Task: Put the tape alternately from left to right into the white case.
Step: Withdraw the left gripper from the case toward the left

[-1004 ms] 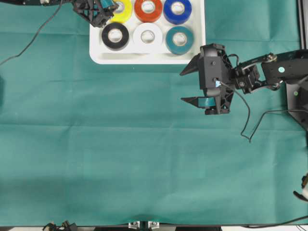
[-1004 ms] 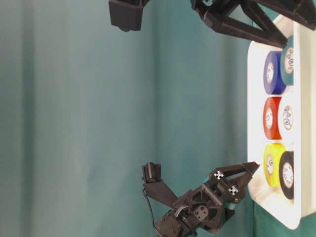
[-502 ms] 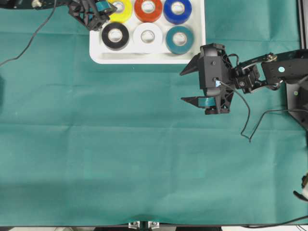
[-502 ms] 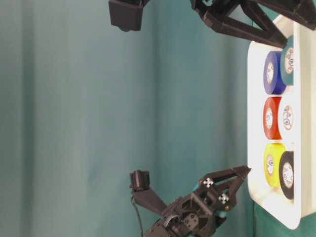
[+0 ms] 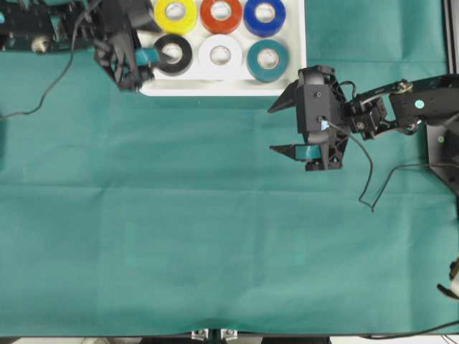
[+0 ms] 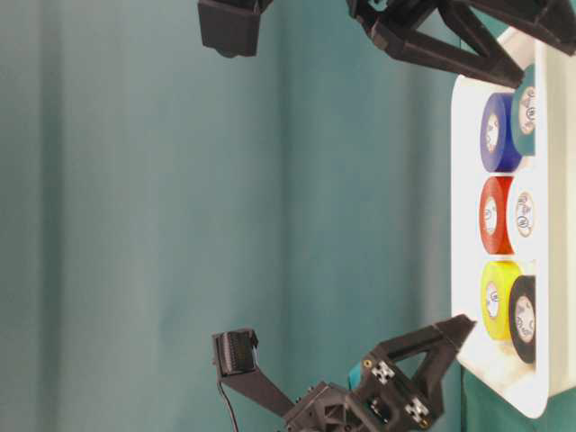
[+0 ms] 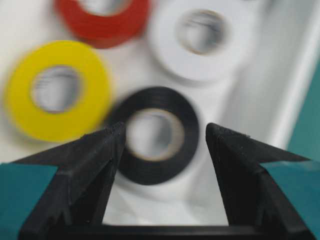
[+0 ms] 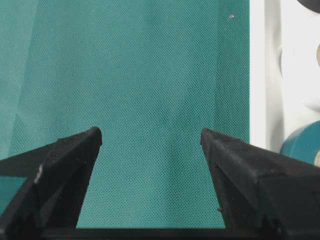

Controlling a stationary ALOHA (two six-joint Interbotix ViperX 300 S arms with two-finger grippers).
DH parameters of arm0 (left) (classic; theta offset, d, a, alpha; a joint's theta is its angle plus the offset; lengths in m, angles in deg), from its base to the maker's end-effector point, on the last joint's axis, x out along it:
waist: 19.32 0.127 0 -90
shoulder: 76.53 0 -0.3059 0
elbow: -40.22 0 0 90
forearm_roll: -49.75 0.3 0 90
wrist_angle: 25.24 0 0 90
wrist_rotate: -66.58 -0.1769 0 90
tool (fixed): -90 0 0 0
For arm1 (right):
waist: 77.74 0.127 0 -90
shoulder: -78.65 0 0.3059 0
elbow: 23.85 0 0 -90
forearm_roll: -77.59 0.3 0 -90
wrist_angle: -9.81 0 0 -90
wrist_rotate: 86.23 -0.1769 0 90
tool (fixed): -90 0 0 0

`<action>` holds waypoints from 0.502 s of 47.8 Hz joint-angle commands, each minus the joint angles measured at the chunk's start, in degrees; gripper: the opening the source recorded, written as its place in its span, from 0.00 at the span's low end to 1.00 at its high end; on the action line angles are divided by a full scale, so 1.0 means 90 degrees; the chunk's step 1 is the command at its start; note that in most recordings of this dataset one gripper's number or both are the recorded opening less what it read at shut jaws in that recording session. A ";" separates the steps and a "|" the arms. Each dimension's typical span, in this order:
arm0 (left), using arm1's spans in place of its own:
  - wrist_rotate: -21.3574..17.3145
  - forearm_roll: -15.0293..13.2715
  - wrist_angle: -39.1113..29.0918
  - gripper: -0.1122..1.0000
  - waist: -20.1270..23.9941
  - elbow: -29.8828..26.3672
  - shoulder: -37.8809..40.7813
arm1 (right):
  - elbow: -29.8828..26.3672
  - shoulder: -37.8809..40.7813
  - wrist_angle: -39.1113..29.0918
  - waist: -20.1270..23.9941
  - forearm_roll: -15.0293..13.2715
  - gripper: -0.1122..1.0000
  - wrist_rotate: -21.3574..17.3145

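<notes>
All six rolls of tape (image 5: 220, 36) lay in the white case (image 5: 215, 87). The left gripper (image 5: 147, 56) stood wide open and empty at the case's left edge, just beside the black roll (image 7: 157, 134). The right gripper (image 5: 281, 127) hung wide open and empty over the cloth (image 5: 215, 229), apart from the case.

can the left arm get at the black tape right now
Probably yes. The left gripper is open with the black tape lying flat right ahead between its jaws in the case, nothing in between.

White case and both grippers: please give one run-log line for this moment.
white case: six rolls inside | left gripper: open, empty, at black roll | right gripper: open, empty, over cloth
</notes>
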State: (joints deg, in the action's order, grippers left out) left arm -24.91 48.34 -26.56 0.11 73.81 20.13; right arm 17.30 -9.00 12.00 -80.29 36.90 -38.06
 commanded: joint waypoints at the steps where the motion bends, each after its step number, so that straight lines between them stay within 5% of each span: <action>1: 0.0020 0.0010 0.0020 0.98 -0.0264 -0.0059 -0.0176 | -0.0127 -0.0049 0.0049 0.0010 0.0010 0.88 0.0020; 24: 0.0020 0.0000 0.0020 0.97 -0.1455 -0.0088 -0.0215 | -0.0098 -0.0049 0.0049 0.0010 0.0010 0.88 0.0020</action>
State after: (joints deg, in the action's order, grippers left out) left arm -24.65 48.34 -26.56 -11.76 73.81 19.60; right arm 17.39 -9.00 12.09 -80.29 36.90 -37.97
